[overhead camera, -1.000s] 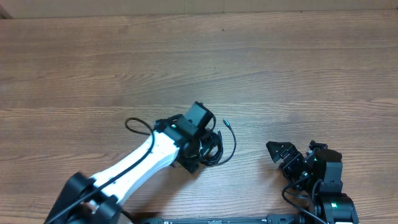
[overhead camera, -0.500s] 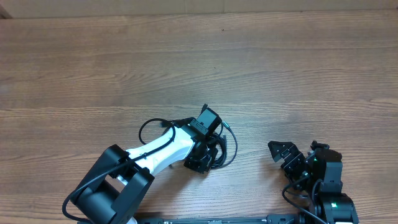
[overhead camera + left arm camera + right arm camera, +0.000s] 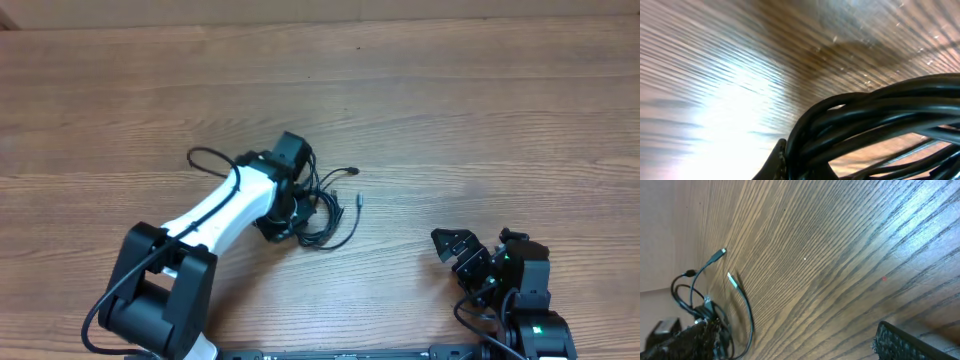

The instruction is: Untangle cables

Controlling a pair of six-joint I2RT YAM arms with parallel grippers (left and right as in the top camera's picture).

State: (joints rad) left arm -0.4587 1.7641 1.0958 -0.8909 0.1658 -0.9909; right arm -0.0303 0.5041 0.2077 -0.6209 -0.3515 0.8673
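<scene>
Starting nearest the robot's base, the black two-finger right gripper [image 3: 449, 240] sits low at the near right of the table. Its fingers are spread wide with nothing between them, and its wrist view shows a dark ribbed pad [image 3: 892, 341] over bare wood, with the cables at the lower left.

Farther in, the white-and-black left arm reaches to mid-table. There the left gripper [image 3: 279, 227] is pressed together on the thin black cables with small silvery plug tips [image 3: 322, 212]. These lie in one knotted bundle on the light brown wood-grain table [image 3: 470, 100]. In the left wrist view the cables [image 3: 880, 117] crowd across the lens in a thick sheaf just above a dark finger [image 3: 777, 161].

The main risk, as I judge it, is that the pinch has several strands at once. Pulling would then drag the whole knot along or cinch its loops tighter, instead of freeing one cord. With the right gripper well apart, nothing anchors the bundle against a pull.

Two loose ends, one plug tip [image 3: 358, 201] and another plug tip [image 3: 352, 171], trail on the far right side of the bundle. Either could hook a loop if swept across it. The arm's own thicker looped black cord [image 3: 203, 160] lies near, on the bundle's left, and might snag.

No box, tray or other container is in view, so the cables rest directly on the wood.
</scene>
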